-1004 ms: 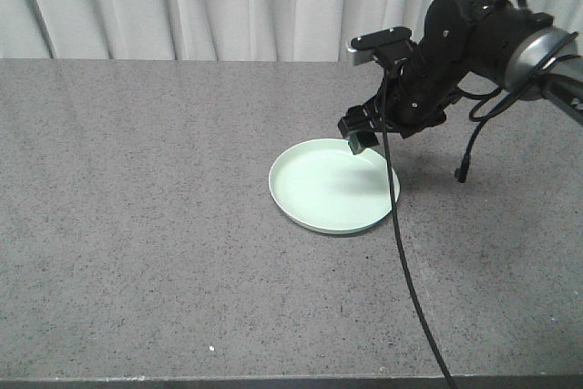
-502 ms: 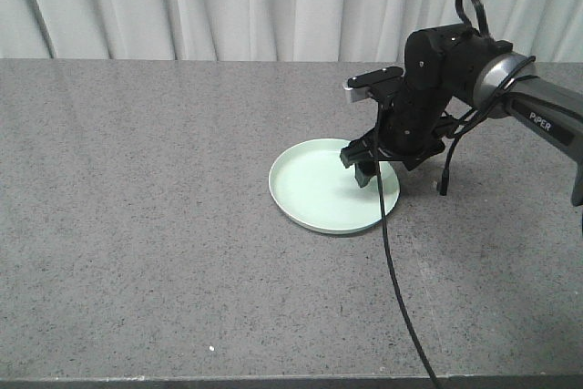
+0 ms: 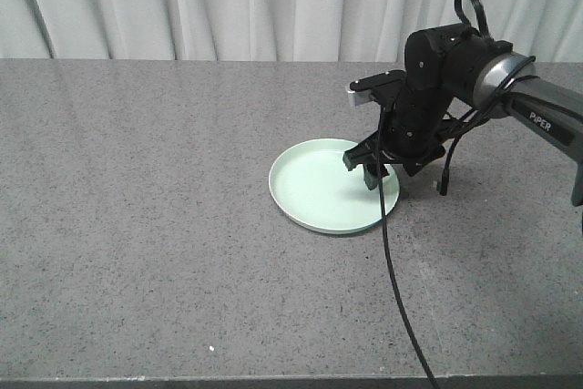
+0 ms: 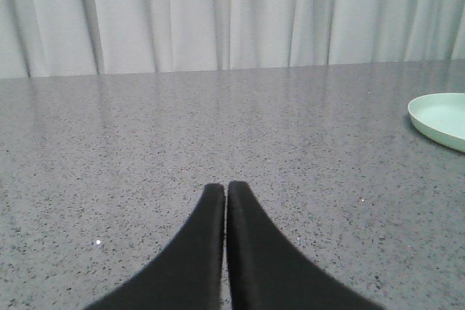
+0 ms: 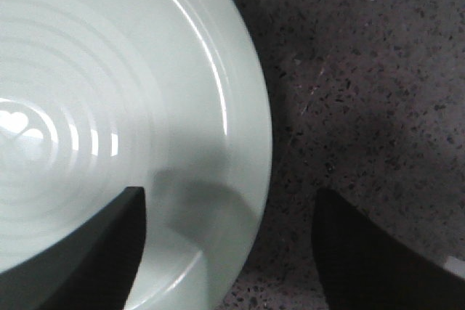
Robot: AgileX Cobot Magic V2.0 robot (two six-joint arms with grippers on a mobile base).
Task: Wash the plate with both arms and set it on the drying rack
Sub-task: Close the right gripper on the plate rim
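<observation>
While the plate [image 3: 330,190] lies flat on the surface [image 3: 137,225], the main risk is a failed edge grip.

- **Right claw:** The right claw [image 3: 369,174] is spread and straddles the rim at about the plate's 2 o'clock in the front view. In the right wrist view [image 5: 227,248] one finger sits at 7 o'clock over the plate's face and the other at 5 o'clock over bare surface. The rim runs between them. Nothing is pinched yet.
- **Risk 1:** The rim is low and looks glossy. If the claw closes too high, it probably skids off.
- **Risk 2:** If the outer finger meets the rim first, the plate likely slides toward 9 o'clock instead of being caught.
- **Risk 3:** A one-edge grip may let the far side sag or pivot on lifting, hence the need for the second arm.
- **Risk 4:** The black cable [image 3: 392,252] crosses the plate's edge near 4 o'clock and could drag on it.
- **Left claw:** The left claw [image 4: 225,190] is pressed together, holds nothing and points along the surface. The plate [image 4: 439,115] is at 3 o'clock of its view and well apart, so it cannot help from there.
- **Drying rack:** No view shows it, so I cannot judge where the plate must go.

**Plate:** It is round and pale mint green, with a low upright rim. The right wrist view shows faint concentric rings on its face [image 5: 109,107], with bright reflections and the claw's shadow. It sits toward 3 o'clock of the surface's middle, in front of the pale curtain [image 3: 182,6]. No chips or food marks are visible.
</observation>
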